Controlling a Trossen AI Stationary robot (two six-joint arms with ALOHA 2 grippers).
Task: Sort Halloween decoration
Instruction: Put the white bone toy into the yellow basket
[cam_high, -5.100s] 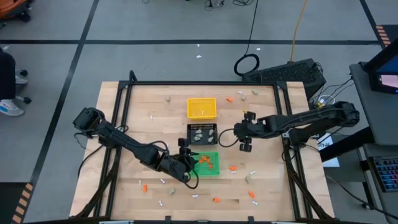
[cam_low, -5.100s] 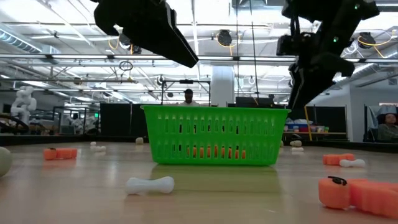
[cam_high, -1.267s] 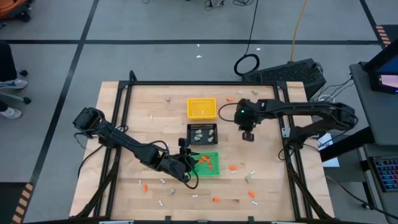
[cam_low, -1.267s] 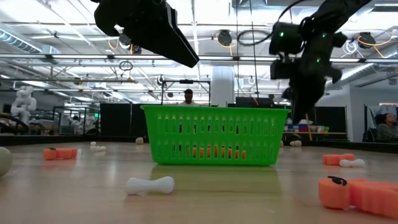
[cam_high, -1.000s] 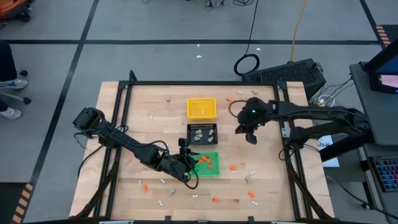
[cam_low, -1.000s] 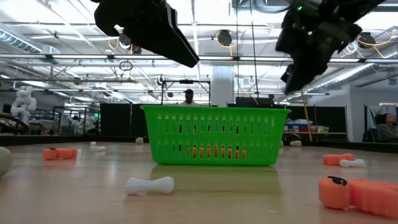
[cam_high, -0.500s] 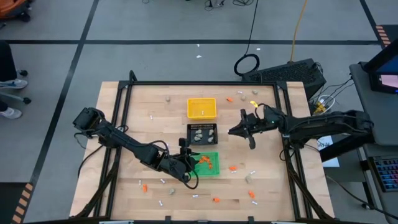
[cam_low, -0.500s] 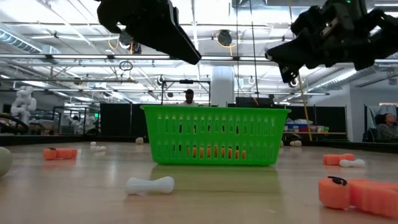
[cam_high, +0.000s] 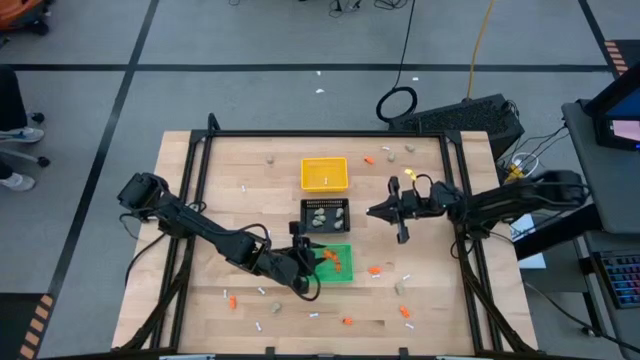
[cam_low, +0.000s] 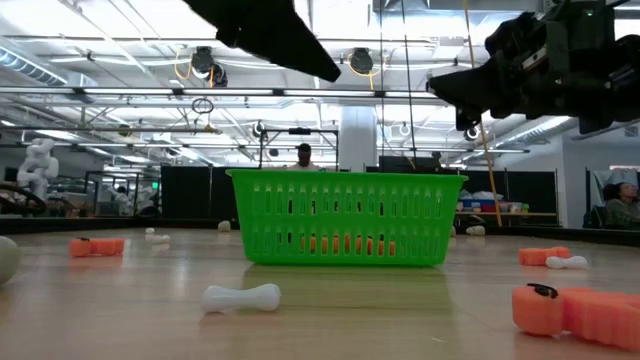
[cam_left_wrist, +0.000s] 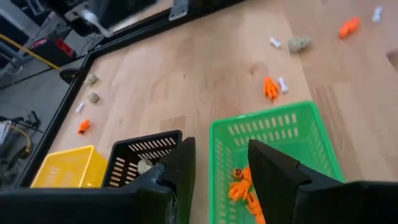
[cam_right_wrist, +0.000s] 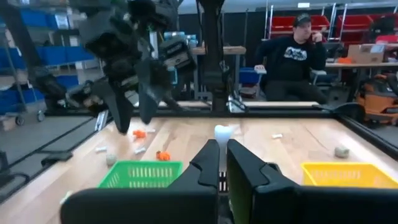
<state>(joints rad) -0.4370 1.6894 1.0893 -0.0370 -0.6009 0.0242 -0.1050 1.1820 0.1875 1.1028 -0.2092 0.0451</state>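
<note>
The pale wooden worktop (cam_high: 220, 200) carries three small square baskets in a line down its middle: a yellow plastic tray (cam_high: 305, 175) at 12 o'clock, a black slotted tray (cam_high: 326, 202) in the centre and a green slotted tray (cam_left_wrist: 273, 118) at 6 o'clock. The Halloween decoration lies partly sorted, with orange bits (cam_left_wrist: 244, 190) in the green tray, beige-grey lumps (cam_high: 318, 214) in the black one and a white piece in the yellow one. Loose ones are scattered towards the worktop's edges, among them a thin white stick (cam_high: 243, 186) at 9 o'clock. The right claw (cam_high: 378, 211) hangs at 3 o'clock from the black tray, clamped on a small white bone-shaped stick (cam_right_wrist: 222, 132) that pokes out past its fingertips. That pinch looks shallow, so a jolt could let the stick slip. It would then land in the black tray or on bare wood, since the yellow tray lies at about 11 o'clock from the claw. The left claw (cam_high: 303, 268) hovers over the green tray's 9 o'clock rim, fingers (cam_left_wrist: 180, 168) apart and nothing between them. A descent here could catch the rim and shove the light tray. The two arms are near each other, so a crossing reach risks a knock. No brand, label or lettering can be read anywhere.
</note>
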